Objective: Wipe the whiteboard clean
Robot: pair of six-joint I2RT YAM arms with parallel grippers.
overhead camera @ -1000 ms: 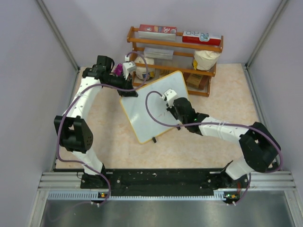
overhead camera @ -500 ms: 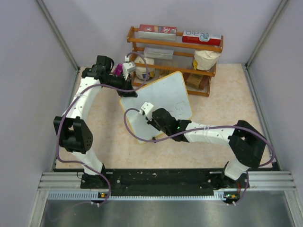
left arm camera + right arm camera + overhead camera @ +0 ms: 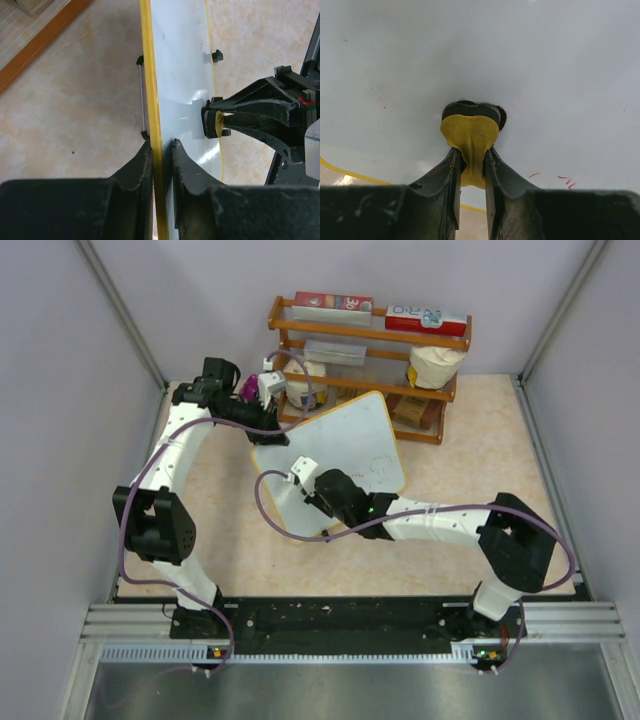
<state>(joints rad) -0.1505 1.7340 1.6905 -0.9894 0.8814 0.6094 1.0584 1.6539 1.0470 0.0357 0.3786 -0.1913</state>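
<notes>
The whiteboard (image 3: pixel 352 432) is white with a yellow frame and stands tilted on the table. My left gripper (image 3: pixel 268 436) is shut on its left edge; the left wrist view shows the frame (image 3: pixel 150 75) pinched between the jaws of that gripper (image 3: pixel 162 147). My right gripper (image 3: pixel 310 486) is shut on a yellow eraser (image 3: pixel 470 134) whose black felt presses against the board's lower left part (image 3: pixel 480 50). The eraser also shows in the left wrist view (image 3: pixel 218 125). Small red marks (image 3: pixel 565 180) and faint marks (image 3: pixel 378 466) remain on the board.
A wooden shelf rack (image 3: pixel 372 336) with boxes and bags stands right behind the board. A purple item (image 3: pixel 250 388) lies by the left wrist. One black board foot (image 3: pixel 326 535) rests on the beige table. Grey walls close in on both sides.
My right gripper has swept the eraser from the board's right-middle part across to its lower left. The left gripper and the board have stayed still.
</notes>
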